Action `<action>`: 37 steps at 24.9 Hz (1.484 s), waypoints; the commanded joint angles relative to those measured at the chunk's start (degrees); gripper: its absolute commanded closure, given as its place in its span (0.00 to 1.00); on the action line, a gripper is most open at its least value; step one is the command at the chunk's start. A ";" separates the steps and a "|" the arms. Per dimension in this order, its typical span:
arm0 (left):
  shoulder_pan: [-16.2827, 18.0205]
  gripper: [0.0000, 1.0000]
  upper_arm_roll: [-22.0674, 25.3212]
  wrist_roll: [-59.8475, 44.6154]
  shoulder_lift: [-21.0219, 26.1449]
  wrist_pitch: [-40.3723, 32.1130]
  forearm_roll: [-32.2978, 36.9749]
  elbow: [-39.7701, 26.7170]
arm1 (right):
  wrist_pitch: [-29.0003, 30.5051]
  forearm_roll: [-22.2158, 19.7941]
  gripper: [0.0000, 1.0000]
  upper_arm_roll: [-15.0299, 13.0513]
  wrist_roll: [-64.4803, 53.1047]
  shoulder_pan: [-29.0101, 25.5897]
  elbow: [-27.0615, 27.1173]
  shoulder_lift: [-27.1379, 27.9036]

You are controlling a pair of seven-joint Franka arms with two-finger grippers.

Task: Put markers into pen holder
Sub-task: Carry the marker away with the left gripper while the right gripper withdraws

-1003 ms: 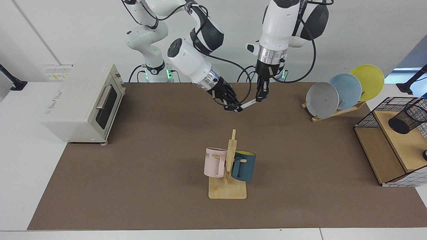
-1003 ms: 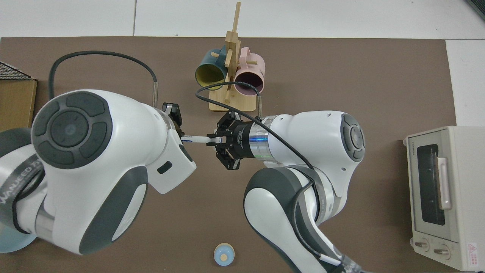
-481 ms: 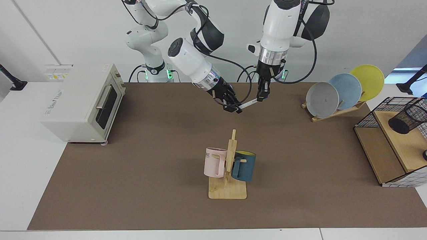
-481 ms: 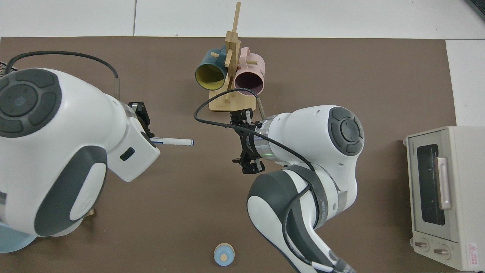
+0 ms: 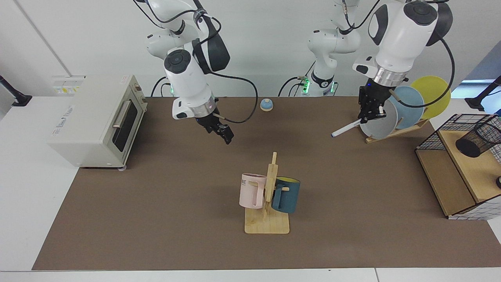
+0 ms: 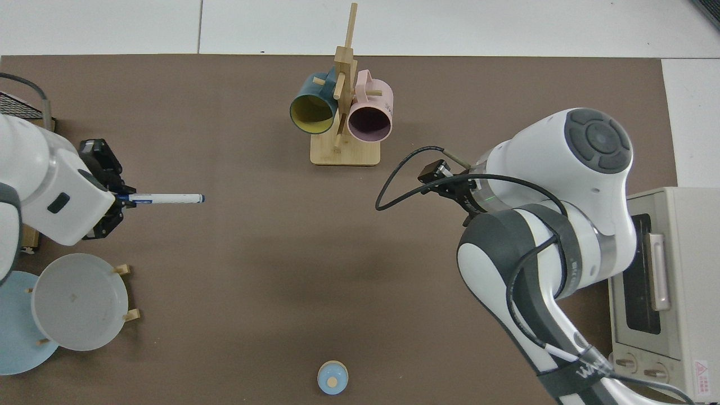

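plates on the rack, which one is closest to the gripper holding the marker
The grey plate, at the front of the rack: the left gripper holding the marker hangs right in front of it. The blue plate and yellow plate sit further back.

White marker (image 5: 346,128), blue cap; black mesh pen holder (image 5: 475,141).

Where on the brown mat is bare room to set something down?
Bare: between the toaster oven and the mug rack, and between the mug rack and the wire basket. Crowded: the plate rack, where the left gripper holds the marker.
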 commanded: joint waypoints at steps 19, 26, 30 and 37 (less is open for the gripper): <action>12.83 1.00 0.27 2.66 0.14 2.43 38.62 1.76 | -18.05 -15.23 0.00 -2.45 -50.43 -12.07 7.15 -11.51; 14.76 1.00 0.36 2.75 3.13 5.94 48.03 5.89 | -19.54 -14.35 0.00 -2.27 -50.17 -12.86 6.71 -12.12; 19.15 1.00 0.27 5.37 4.36 10.86 49.35 6.07 | -19.89 -14.35 0.00 -2.27 -50.08 -12.95 6.10 -12.56; 21.28 1.00 0.18 12.68 9.54 14.03 51.54 8.97 | -19.72 -13.56 0.00 -2.27 -49.56 -13.39 5.65 -12.92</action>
